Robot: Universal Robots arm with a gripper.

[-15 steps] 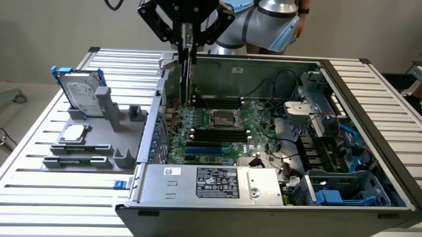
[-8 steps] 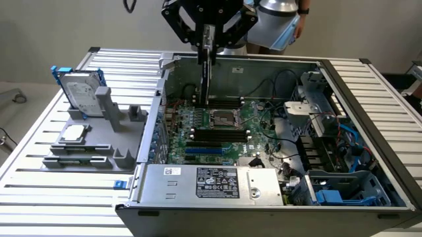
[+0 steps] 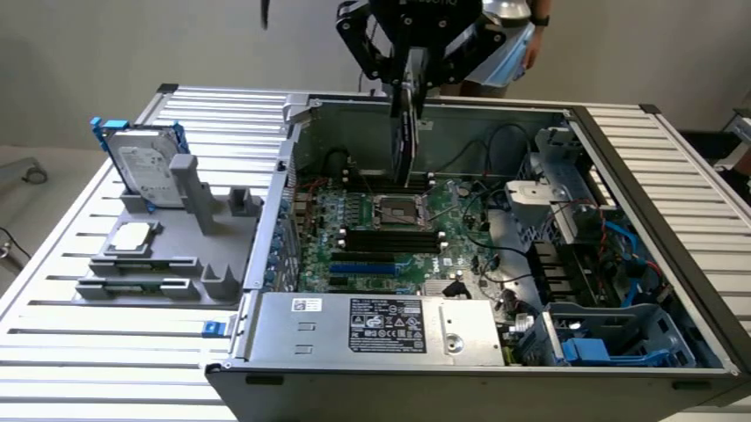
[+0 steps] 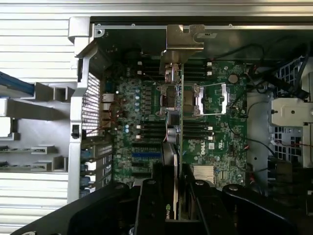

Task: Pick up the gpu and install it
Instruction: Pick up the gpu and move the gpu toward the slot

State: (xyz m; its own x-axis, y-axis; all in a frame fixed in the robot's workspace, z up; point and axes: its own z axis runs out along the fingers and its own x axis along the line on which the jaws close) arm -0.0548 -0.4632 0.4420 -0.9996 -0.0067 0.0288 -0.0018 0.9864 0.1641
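Exterior view: the gripper [image 3: 411,77] sits at twelve o'clock of the picture, above the open computer case [image 3: 470,397]. Its fingers are clamped on the gpu [image 3: 406,132]. The card hangs upright and edge-on, its lower end down inside the case over the motherboard [image 3: 388,242] – whether it touches the board cannot be told. At nine o'clock from the case a grey fixture [image 3: 217,224] holds a hard drive in a blue frame [image 3: 147,167], with a small silver chip [image 3: 132,236] just beside it. A person [image 3: 522,40] stands behind the case, at about one o'clock.

Wrist view: the gripper [image 4: 178,198] pinches the gpu [image 4: 169,156] from both faces, black face on one side and green board edge on the other. The card's silver bracket [image 4: 185,40] is at the far end, near the case wall, and the CPU socket [image 4: 211,99] lies just beside the card's line.
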